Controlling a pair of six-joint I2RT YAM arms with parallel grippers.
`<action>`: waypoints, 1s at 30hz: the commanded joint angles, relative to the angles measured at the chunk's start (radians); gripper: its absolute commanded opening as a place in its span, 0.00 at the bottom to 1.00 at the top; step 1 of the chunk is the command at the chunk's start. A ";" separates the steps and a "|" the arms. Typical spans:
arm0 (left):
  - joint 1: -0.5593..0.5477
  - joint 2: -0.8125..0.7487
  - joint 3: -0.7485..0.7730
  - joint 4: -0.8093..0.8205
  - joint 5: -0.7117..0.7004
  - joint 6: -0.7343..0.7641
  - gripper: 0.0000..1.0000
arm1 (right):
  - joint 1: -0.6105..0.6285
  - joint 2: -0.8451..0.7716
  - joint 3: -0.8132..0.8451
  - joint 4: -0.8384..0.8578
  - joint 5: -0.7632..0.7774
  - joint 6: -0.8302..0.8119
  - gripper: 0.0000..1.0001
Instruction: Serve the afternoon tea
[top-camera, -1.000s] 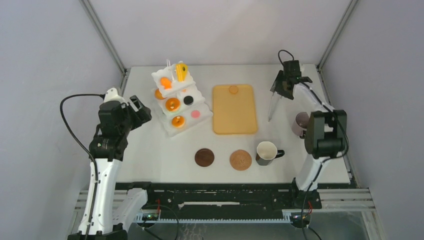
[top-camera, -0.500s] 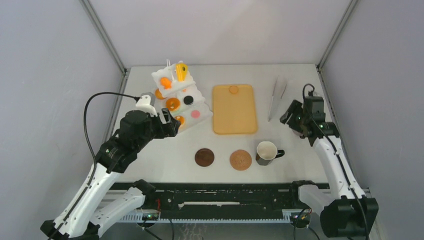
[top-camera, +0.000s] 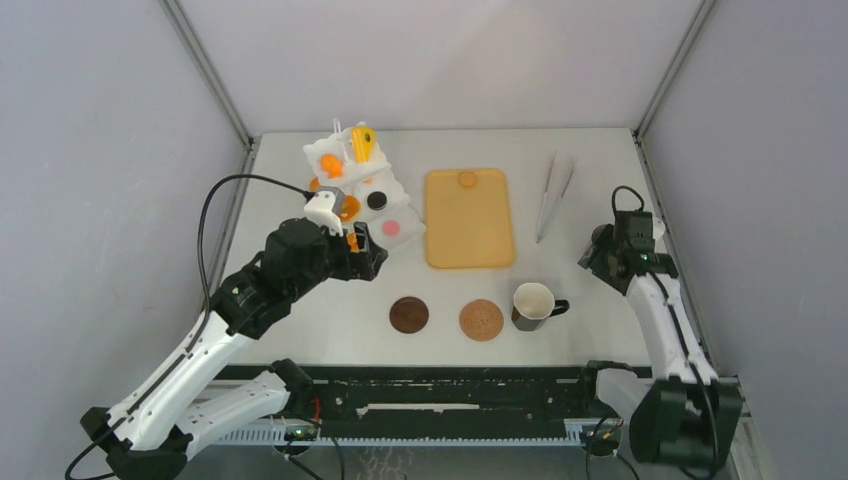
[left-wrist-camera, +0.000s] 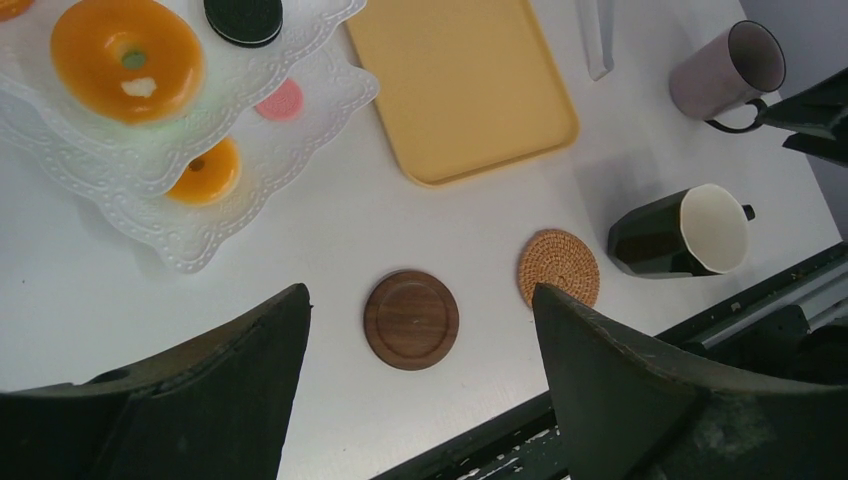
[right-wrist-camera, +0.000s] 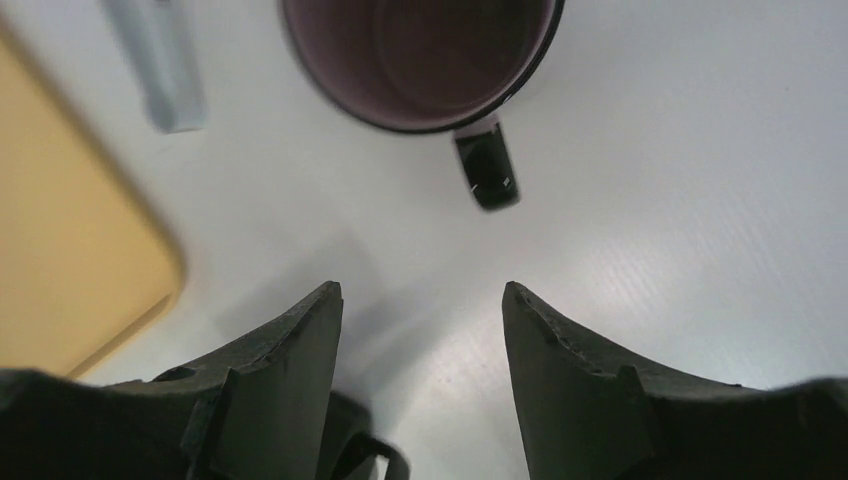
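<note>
Toy pastries fill a white tiered stand (left-wrist-camera: 150, 230) at the table's far left. A yellow cake wedge (top-camera: 362, 143) stands on the top tier. A large orange tart (left-wrist-camera: 126, 58) and a black round (left-wrist-camera: 243, 18) share the middle tier, and a smaller orange tart (left-wrist-camera: 203, 172) and a pink round (left-wrist-camera: 278, 100) lie on the lowest. A dark mug (left-wrist-camera: 680, 232) with a cream inside stands upright just beside the woven coaster (left-wrist-camera: 559, 267), its handle pointing right. A mauve mug (right-wrist-camera: 420, 55) stands upright and empty near the right edge.

Open table (left-wrist-camera: 330, 230) between tray (left-wrist-camera: 460, 90) and coasters (left-wrist-camera: 411, 319); mug (left-wrist-camera: 680, 235) flanks.
</note>
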 joint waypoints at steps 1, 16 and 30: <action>-0.005 0.001 0.033 0.064 -0.014 0.024 0.86 | -0.037 0.156 0.038 0.077 0.056 -0.063 0.67; -0.005 0.066 0.061 0.059 0.005 0.048 0.87 | -0.180 0.346 0.034 0.283 -0.090 -0.183 0.53; -0.005 0.067 0.035 0.063 -0.008 0.050 0.87 | -0.215 0.312 0.048 0.289 -0.204 -0.198 0.19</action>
